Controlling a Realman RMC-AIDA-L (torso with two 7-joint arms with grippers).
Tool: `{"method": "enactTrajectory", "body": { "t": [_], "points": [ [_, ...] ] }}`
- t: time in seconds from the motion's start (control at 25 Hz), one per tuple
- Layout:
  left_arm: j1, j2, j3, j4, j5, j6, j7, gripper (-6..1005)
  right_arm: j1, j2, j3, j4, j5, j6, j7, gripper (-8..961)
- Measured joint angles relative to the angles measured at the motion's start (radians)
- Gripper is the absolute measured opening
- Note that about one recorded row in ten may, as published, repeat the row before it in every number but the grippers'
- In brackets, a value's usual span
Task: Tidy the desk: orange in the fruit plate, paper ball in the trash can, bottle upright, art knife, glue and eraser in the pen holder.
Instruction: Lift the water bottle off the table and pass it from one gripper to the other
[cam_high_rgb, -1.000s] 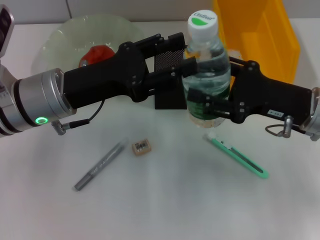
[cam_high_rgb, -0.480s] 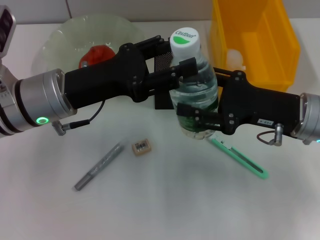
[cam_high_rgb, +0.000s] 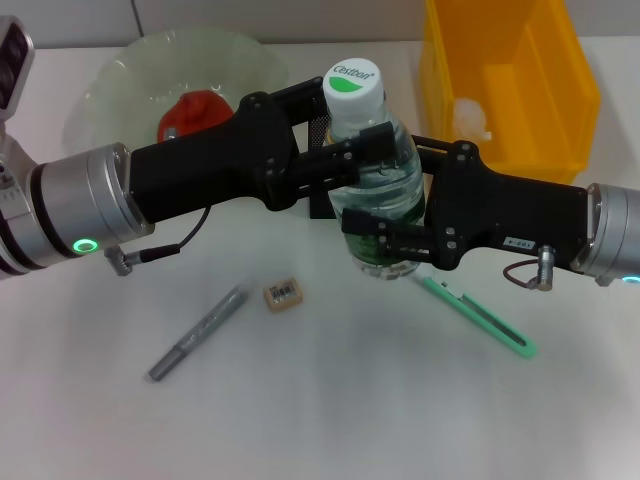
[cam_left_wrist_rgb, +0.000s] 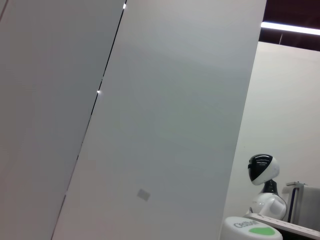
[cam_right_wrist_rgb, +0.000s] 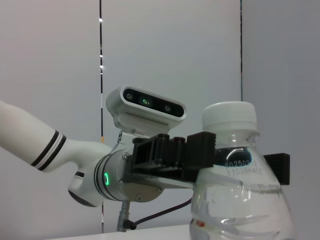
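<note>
The right black gripper holds the clear plastic water bottle with a white cap and green label (cam_high_rgb: 376, 185), which is upright in the air above the plain white tabletop (cam_high_rgb: 330, 400), just in front of the square black metal-mesh pen holder (cam_high_rgb: 322, 200). The left gripper (cam_high_rgb: 365, 150) is open around its upper body, the right gripper (cam_high_rgb: 385, 232) clasps its labelled lower part. The bottle-upright step looks in hand; next, I judge, it must be seated flat and released without toppling it.

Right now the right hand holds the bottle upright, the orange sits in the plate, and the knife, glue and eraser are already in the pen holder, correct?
Not quite. The head view shows the knife, glue and eraser lying on the desk, not in the pen holder. The rest holds.
</note>
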Motion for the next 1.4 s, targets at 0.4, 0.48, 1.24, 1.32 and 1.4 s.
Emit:
{"method": "enactTrajectory", "body": {
  "t": [0.4,0.48,1.24,1.32,1.4],
  "points": [
    [0.013,0.002,0.002,-0.019,-0.052,-0.006,0.002,554,0.003,0.000,-0.020,0.002,0.004,0.001,0.004,678],
    [0.013,0.002,0.002,-0.019,-0.051,-0.007,0.001,536,0.003,0.000,-0.021,0.002,0.004,0.002,0.003,678],
    [0.012,0.003,0.001,-0.025,-0.053,-0.005,0.000,469,0.037,-0.003,-0.070,-0.006,-0.010,0.072,0.117,696],
    [0.012,0.003,0.001,-0.025,-0.053,-0.005,0.000,468,0.046,-0.003,-0.099,-0.019,-0.014,0.101,0.165,715],
    [0.012,0.003,0.001,-0.025,-0.053,-0.005,0.001,467,0.046,-0.002,-0.112,-0.023,-0.018,0.108,0.168,733]
  ]
}}
